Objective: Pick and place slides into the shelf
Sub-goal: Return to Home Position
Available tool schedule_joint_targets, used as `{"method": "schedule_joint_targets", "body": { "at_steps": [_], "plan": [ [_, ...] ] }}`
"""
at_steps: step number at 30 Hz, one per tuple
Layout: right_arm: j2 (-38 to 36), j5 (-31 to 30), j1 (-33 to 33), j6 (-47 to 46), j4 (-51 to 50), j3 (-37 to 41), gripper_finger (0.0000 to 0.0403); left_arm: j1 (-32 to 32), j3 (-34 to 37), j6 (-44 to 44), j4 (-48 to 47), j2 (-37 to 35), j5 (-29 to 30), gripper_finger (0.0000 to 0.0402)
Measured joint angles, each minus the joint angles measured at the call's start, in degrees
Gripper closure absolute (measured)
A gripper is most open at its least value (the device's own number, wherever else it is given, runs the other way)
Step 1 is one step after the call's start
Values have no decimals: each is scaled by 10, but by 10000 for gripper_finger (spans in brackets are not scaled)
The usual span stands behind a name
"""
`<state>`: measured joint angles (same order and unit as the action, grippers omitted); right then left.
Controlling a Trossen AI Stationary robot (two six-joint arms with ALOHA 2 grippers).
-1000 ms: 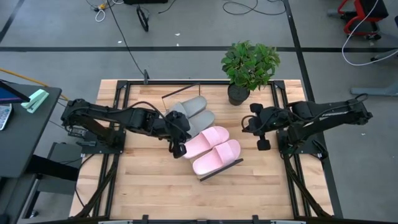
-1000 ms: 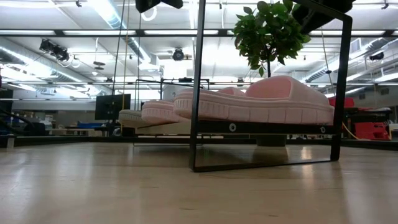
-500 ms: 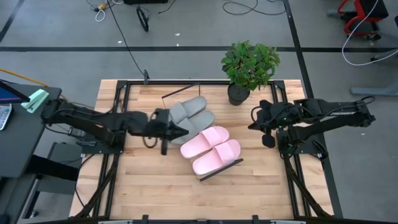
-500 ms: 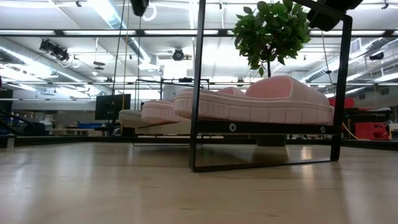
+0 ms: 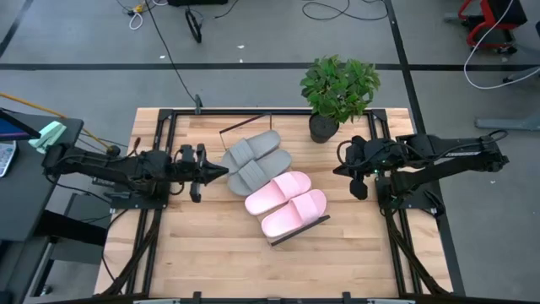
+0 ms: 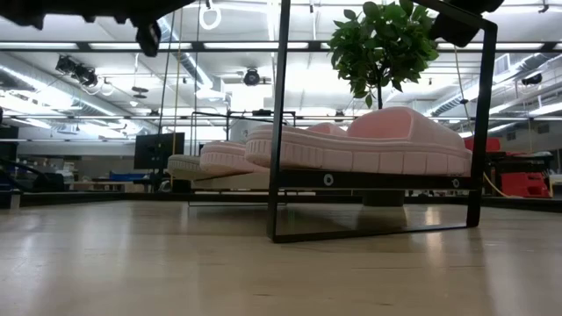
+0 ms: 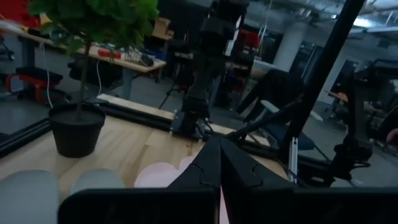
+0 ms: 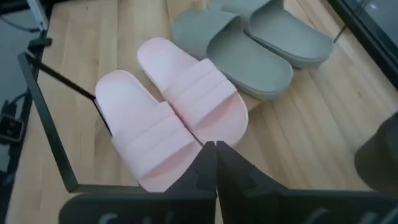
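Observation:
Two grey slides point(image 5: 256, 158) and two pale pink slides point(image 5: 287, 203) lie side by side, soles down, in a slanting row on the shelf. The shelf's board point(image 6: 369, 180) is mostly hidden under them, with a black end frame point(image 5: 299, 231) at the near end. My left gripper point(image 5: 223, 171) is shut and points level at the grey slides from the table's left, a little short of them. My right gripper point(image 5: 340, 166) is shut and hangs to the right of the row, slanting down toward the pink slides point(image 8: 180, 106). Neither gripper touches a slide.
A potted plant point(image 5: 323, 127) stands at the far edge, just behind the right gripper and close to the grey slides' far end. Bare slatted tabletop point(image 5: 211, 245) lies in front of the shelf and to its left.
My left gripper has drawn back from beside the near pink slide toward the table's left edge. It has tipped from pointing down to pointing level and has stayed shut. My right gripper has rolled a little in place. The slides and the shelf have not moved.

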<state>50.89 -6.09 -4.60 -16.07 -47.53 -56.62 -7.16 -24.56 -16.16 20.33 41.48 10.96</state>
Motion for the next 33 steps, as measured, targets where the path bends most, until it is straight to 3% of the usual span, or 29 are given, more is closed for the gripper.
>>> {"method": "schedule_joint_targets", "body": {
  "at_steps": [18, 33],
  "plan": [
    [26, -45, 0, -55, 27, 0, 400, 0, 156, 9, 0, -229, -2, 397],
    [35, -50, 0, -116, 31, 0, 401, 0, 220, 18, -6, -301, 19, 399]
  ]
}}
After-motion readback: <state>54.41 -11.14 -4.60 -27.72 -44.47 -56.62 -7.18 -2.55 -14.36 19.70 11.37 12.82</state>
